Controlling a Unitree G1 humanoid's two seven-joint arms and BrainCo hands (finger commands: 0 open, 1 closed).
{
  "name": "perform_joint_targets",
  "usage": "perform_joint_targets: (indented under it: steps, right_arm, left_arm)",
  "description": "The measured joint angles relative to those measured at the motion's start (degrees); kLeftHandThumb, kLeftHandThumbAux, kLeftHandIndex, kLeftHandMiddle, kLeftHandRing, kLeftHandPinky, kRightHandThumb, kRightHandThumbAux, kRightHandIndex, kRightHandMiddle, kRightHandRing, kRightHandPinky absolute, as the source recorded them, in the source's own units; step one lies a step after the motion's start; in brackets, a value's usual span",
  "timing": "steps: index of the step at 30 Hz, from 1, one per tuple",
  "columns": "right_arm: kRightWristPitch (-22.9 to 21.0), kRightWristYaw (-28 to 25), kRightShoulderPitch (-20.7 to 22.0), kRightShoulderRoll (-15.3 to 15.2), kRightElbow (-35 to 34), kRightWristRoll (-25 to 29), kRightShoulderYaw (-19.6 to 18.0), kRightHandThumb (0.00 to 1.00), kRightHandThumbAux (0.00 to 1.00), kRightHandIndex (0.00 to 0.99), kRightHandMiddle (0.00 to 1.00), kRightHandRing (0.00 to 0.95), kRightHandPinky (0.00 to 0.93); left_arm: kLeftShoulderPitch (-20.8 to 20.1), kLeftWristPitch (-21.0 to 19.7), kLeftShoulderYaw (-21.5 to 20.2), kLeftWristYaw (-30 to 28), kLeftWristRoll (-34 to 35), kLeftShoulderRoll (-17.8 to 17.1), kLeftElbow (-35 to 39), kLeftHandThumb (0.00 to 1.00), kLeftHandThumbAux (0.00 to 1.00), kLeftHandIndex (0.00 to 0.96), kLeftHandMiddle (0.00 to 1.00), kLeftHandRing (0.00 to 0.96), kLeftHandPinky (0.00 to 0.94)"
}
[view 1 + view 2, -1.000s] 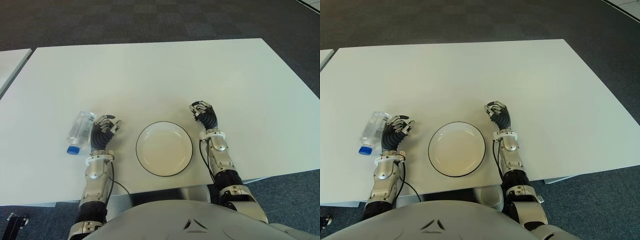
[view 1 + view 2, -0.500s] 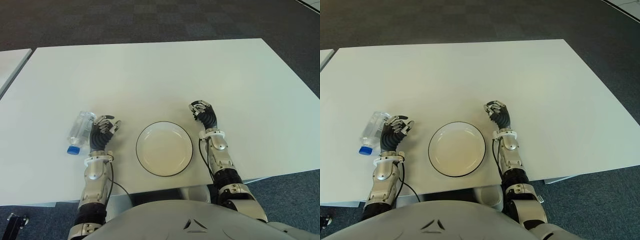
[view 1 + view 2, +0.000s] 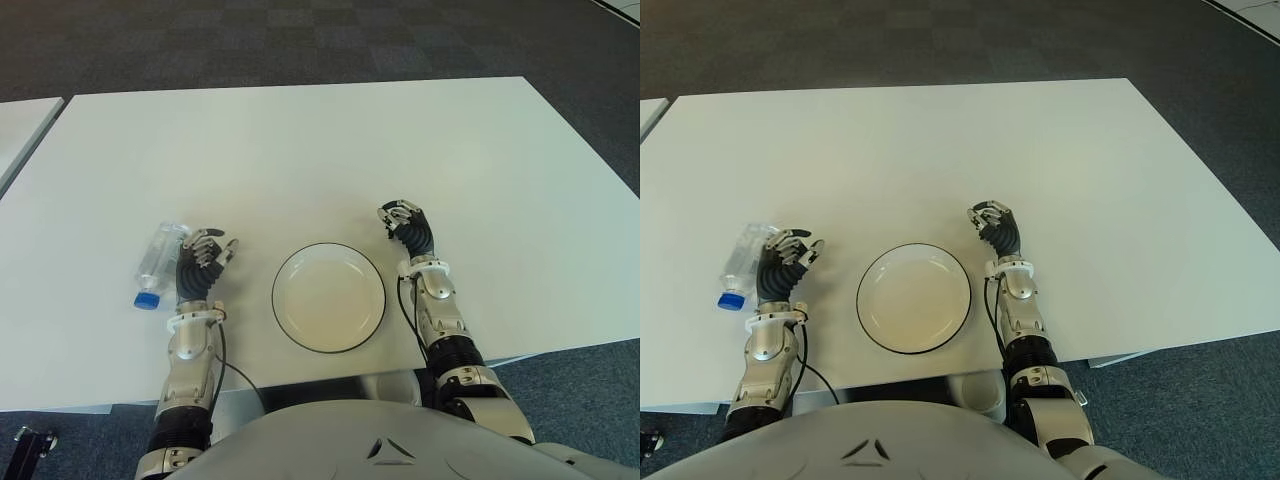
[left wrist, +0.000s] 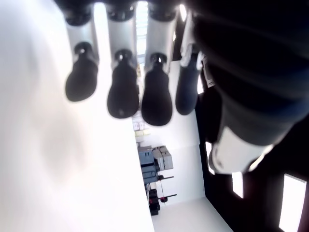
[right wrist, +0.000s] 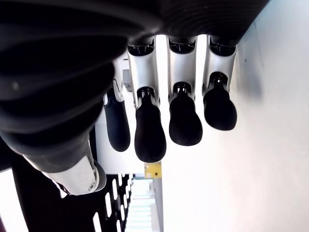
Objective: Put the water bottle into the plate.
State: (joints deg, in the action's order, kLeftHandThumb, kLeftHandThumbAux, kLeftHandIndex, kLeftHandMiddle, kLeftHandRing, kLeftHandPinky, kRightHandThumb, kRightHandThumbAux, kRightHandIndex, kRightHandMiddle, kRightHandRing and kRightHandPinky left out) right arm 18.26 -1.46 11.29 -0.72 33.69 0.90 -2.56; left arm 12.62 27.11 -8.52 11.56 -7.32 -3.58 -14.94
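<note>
Clear plastic water bottle with blue cap (image 3: 160,262) lies on its side on the white worktop (image 3: 300,150), just left of the left hand (image 3: 200,268), whose fingers are loosely curled and empty. Right hand (image 3: 408,232) sits beside the white black-rimmed plate (image 3: 329,297), empty too. Bottle is probably light, smooth, rolls easily; grip mid-body.

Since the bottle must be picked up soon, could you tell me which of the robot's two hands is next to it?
The left hand, beside the clear plastic water bottle lying left of the white plate. The right hand is across the plate.
</note>
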Motion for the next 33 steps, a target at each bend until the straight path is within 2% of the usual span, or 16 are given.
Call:
perform_joint_targets:
  steps: [6,9,15,16,17,18,19,21,22,25,26,27,29,31,33]
  right_arm:
    - [0.03,0.13,0.04,0.02,-0.05,-0.13,-0.01,0.706,0.727,0.438,0.741,0.740,0.738]
    - [0.02,0.19,0.06,-0.01,-0.05,-0.16,0.01,0.706,0.727,0.438,0.740,0.739,0.740]
    - [0.02,0.18,0.02,0.15,-0.05,-0.28,0.13,0.706,0.727,0.438,0.747,0.745,0.743]
    - [0.02,0.18,0.00,0.16,-0.05,-0.30,0.14,0.706,0.727,0.438,0.746,0.745,0.743]
    - [0.02,0.17,-0.03,0.18,-0.03,-0.34,0.16,0.706,0.727,0.438,0.746,0.744,0.743]
    - [0.02,0.17,-0.06,0.18,-0.03,-0.36,0.17,0.707,0.728,0.438,0.742,0.742,0.744]
    - [0.02,0.17,-0.08,0.19,-0.02,-0.38,0.18,0.707,0.728,0.438,0.741,0.741,0.744]
    - [0.03,0.17,-0.10,0.23,-0.03,-0.44,0.25,0.707,0.728,0.438,0.735,0.737,0.742]
    - [0.03,0.18,-0.14,0.27,-0.03,-0.48,0.29,0.707,0.728,0.438,0.733,0.736,0.740]
    - [0.18,0.18,-0.30,0.37,-0.02,-0.60,0.34,0.707,0.728,0.438,0.730,0.734,0.739]
    - [0.24,0.18,-0.33,0.39,-0.02,-0.62,0.35,0.707,0.728,0.437,0.730,0.734,0.742]
    - [0.34,0.18,-0.36,0.41,-0.02,-0.64,0.36,0.707,0.728,0.437,0.729,0.735,0.744]
    - [0.47,0.17,-0.46,0.44,-0.02,-0.65,0.36,0.706,0.728,0.437,0.730,0.736,0.750]
    - [0.61,0.17,-0.60,0.46,-0.02,-0.66,0.36,0.706,0.728,0.437,0.735,0.745,0.767]
    - [0.80,0.17,-0.74,0.49,-0.03,-0.67,0.37,0.706,0.728,0.437,0.741,0.751,0.770]
  left_arm:
    - [4.39,2.22,0.29,10.50,-13.27,1.93,10.04,0.704,0.718,0.434,0.736,0.727,0.700]
    - [4.98,1.97,0.45,16.60,-20.55,2.17,12.61,0.705,0.718,0.434,0.735,0.726,0.706]
    - [5.20,-2.17,0.83,27.85,-34.43,2.23,16.26,0.709,0.718,0.435,0.710,0.710,0.697]
    - [5.24,-3.26,0.95,29.69,-36.68,2.31,17.05,0.755,0.704,0.424,0.644,0.695,0.677]
    - [5.25,-4.27,1.15,31.69,-39.06,2.35,17.81,0.772,0.698,0.420,0.620,0.690,0.669]
    - [5.25,-5.25,1.42,33.64,-40.84,2.35,18.43,0.796,0.692,0.431,0.559,0.612,0.596]
    - [5.24,-5.82,1.69,34.99,-42.04,2.33,18.81,0.805,0.689,0.434,0.538,0.589,0.574]
    - [5.25,-7.18,2.30,38.91,-44.98,2.19,19.18,0.822,0.685,0.430,0.486,0.478,0.469]
    - [5.27,-7.80,2.57,41.18,-46.46,1.99,19.28,0.774,0.699,0.420,0.418,0.413,0.401]
    - [5.23,-8.67,2.93,45.18,-49.08,1.04,19.51,0.722,0.714,0.409,0.329,0.321,0.308]
    - [5.17,-8.85,2.94,45.98,-49.50,0.55,19.54,0.588,0.712,0.302,0.273,0.254,0.233]
    - [5.05,-9.25,2.92,46.73,-49.93,-0.05,19.55,0.497,0.713,0.231,0.237,0.211,0.184]
    - [4.73,-10.15,2.80,47.84,-50.31,-1.08,19.55,0.417,0.690,0.160,0.191,0.153,0.104]
    - [4.44,-11.47,2.67,48.72,-50.57,-1.78,19.52,0.385,0.637,0.103,0.110,0.078,0.053]
    - [4.40,-12.65,2.66,49.67,-50.54,-2.05,19.11,0.378,0.523,0.050,0.045,0.032,0.021]
